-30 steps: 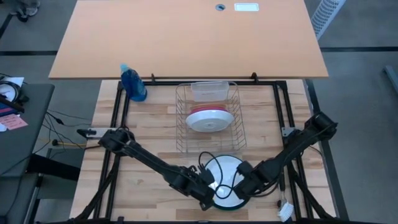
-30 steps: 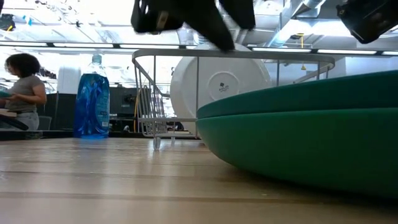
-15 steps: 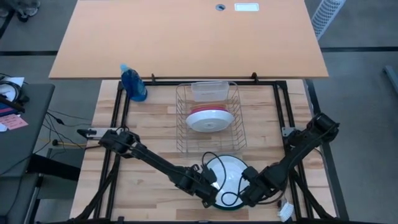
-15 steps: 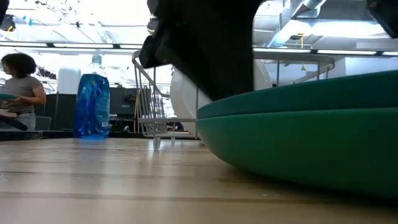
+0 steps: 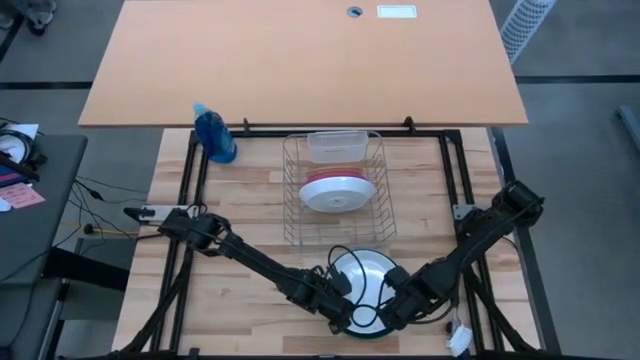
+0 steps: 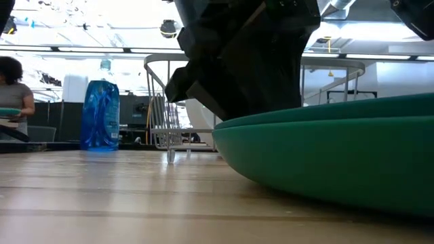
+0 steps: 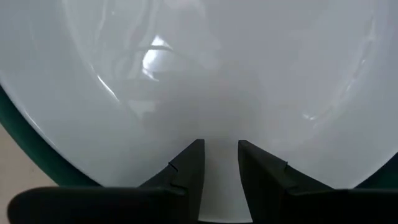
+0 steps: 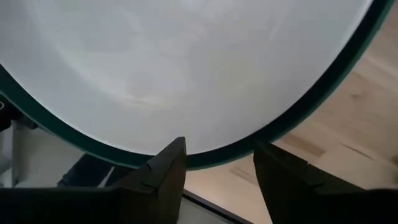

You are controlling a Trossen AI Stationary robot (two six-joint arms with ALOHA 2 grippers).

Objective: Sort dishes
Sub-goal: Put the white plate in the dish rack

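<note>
A white-faced plate with a dark green rim (image 5: 362, 272) lies near the table's front edge. In the low view it shows as two stacked green layers (image 6: 339, 156) resting on the wood. My left gripper (image 5: 347, 320) (image 7: 219, 155) is over the plate's near part, its fingers a narrow gap apart above the white face. My right gripper (image 5: 384, 317) (image 8: 219, 155) stands open at the near right rim, the green edge (image 8: 311, 106) running between its fingers. A white plate (image 5: 338, 194) and a pink one (image 5: 335, 177) stand in the wire rack (image 5: 290, 205). My left gripper is low over the plate's white face (image 7: 217, 124), pointing toward the far side; whether its fingers touch it cannot be told. My right gripper has a finger on either side of the green rim (image 8: 211, 158); whether they touch it cannot be told.
A blue dish soap bottle (image 5: 215, 135) (image 6: 100, 108) stands at the far left. A clear tub (image 5: 333, 146) sits at the rack's far end. A large board (image 5: 300, 60) lies beyond the table. A person (image 6: 10, 88) is in the room behind.
My right gripper has gone toward the table's near edge and a little left, along the plate's rim. My left gripper has shifted slightly toward the near edge. In the low view a gripper has come down to the green plates. The plate has stayed put.
</note>
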